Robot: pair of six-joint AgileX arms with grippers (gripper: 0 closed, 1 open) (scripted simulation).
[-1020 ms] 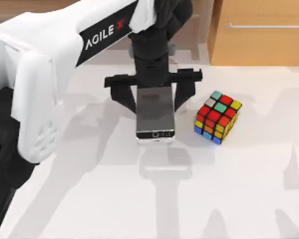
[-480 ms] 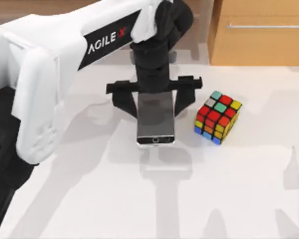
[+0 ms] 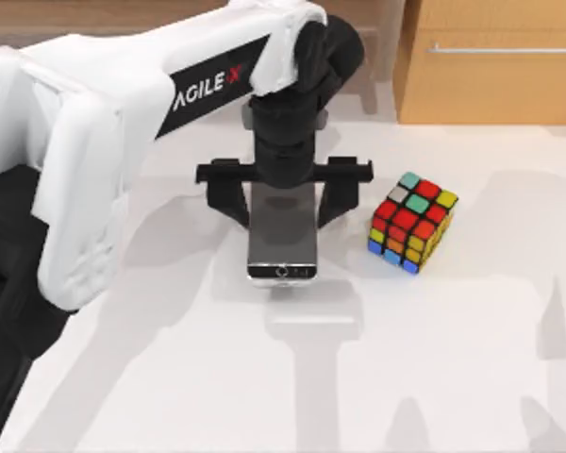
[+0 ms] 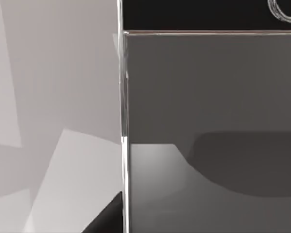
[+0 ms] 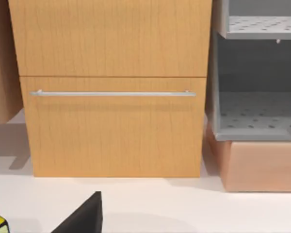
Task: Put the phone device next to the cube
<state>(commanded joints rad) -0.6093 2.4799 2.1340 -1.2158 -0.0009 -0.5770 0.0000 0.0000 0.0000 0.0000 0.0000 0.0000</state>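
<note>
The left gripper (image 3: 283, 203) sits toward the back of the white surface (image 3: 434, 359), near its middle, with its fingers spread wide on either side of the phone device (image 3: 282, 238). The phone device lies flat, button end toward the front edge. The cube (image 3: 412, 222) rests near it, to the right, not touching.

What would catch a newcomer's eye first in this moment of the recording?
The big white left arm reaching in from the top view's left, its left gripper with jaws straddling the phone device at mid-table. Just to the phone's right, apart from it, sits the brightly stickered cube. Behind, at the table's far right, stands a wooden drawer cabinet.
</note>
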